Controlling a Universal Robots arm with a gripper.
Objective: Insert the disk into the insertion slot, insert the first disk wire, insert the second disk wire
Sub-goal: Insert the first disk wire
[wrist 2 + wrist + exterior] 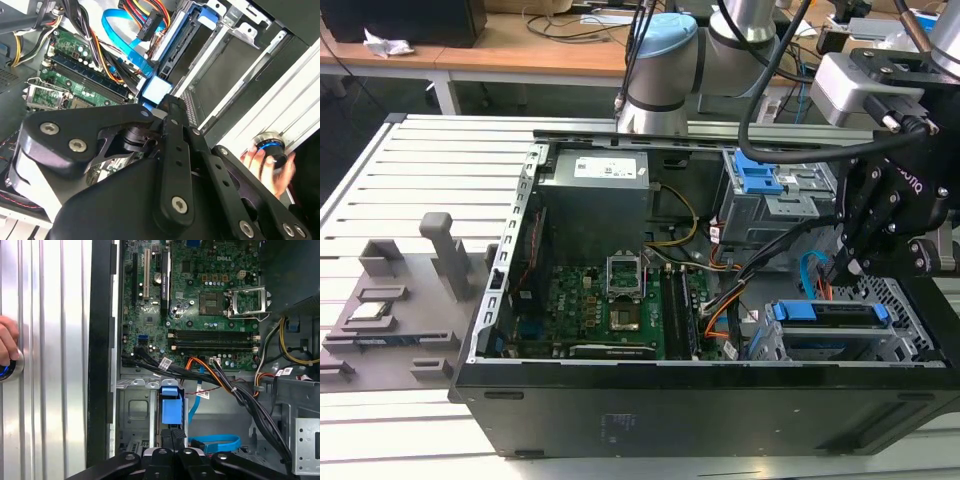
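claw (173,439) narrow, tips together above the disk (170,407) | it sits in the insertion slot (910,298), exterior view's right | the second disk wire (216,442) looped beside the slot

I see the disk (830,312) at 4 o'clock in the exterior view. It is dull grey metal in a smooth, bright blue plastic frame. The insertion slot (908,300) around it is silver sheet metal full of little holes. The second disk wire (216,442) is flat, smooth blue plastic, a bit shiny. The table (420,160) at 10 o'clock is pale ribbed metal. The gripper (167,102) looks smooth and black, with shiny silver screws.
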